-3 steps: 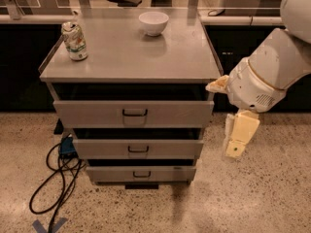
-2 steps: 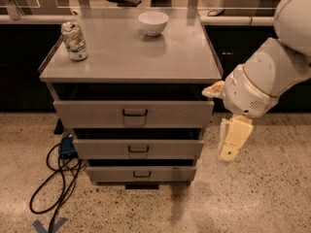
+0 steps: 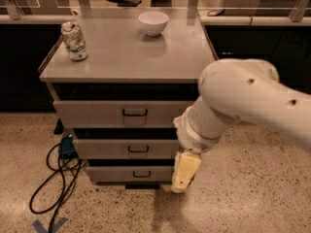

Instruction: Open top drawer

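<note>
pincer [image 3: 184,173] hangs pointing down at the floor, below and a little inside the front right corner of the counter [image 3: 126,57], about level with the lowest of the three drawers. i cannot tell whether it is wide or narrow. it holds nothing and touches nothing.

the top drawer [image 3: 92,114] sits directly under the counter's front edge. its small dark handle [image 3: 134,112] is centred on the front, up and to the left of my pincer and well apart from it.

to do this step well, i judge i must lift the pincer past the two shorter drawers, turn it to face the drawer front, and line it up with the middle of the front edge so it meets the handle square. the handle is thin wire, so my hold should be sure before i pull. the pull should run straight out from the front edge, or the drawer may bind.

my wrist bends down from a thick white forearm [image 3: 252,96] that comes in from the right, across the counter's right edge. a can [image 3: 74,41] near the left edge and a bowl [image 3: 153,22] near the back edge stand out of my path.
</note>
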Tool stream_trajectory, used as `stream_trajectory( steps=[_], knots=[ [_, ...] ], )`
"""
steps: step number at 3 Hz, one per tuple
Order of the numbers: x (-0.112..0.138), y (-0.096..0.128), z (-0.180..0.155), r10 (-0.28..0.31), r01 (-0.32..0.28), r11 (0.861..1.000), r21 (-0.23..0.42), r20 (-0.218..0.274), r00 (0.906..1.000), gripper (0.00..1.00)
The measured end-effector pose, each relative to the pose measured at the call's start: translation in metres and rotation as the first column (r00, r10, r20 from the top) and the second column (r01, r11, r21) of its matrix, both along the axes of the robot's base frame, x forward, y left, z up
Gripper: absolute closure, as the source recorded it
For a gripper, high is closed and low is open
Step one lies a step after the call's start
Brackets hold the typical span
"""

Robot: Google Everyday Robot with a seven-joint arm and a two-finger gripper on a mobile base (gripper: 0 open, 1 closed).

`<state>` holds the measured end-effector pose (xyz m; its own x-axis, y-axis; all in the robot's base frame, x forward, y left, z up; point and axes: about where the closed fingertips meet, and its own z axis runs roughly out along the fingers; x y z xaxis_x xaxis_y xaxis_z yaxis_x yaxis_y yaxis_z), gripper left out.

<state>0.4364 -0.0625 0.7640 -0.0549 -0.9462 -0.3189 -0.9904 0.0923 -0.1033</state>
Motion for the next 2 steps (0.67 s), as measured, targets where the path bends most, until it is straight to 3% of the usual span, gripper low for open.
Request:
stream_trajectory(
  steps=[1, 2],
  knots=[
    [0.0406, 0.0283, -0.0313, -0.068, 0.069, 0.998, -0.011, 0.067, 0.9954, 0.00],
    [0.0460, 0.0311, -0.0284, -0.131, 0.131, 0.991, 0.004, 0.072, 0.9888, 0.00]
  ],
)
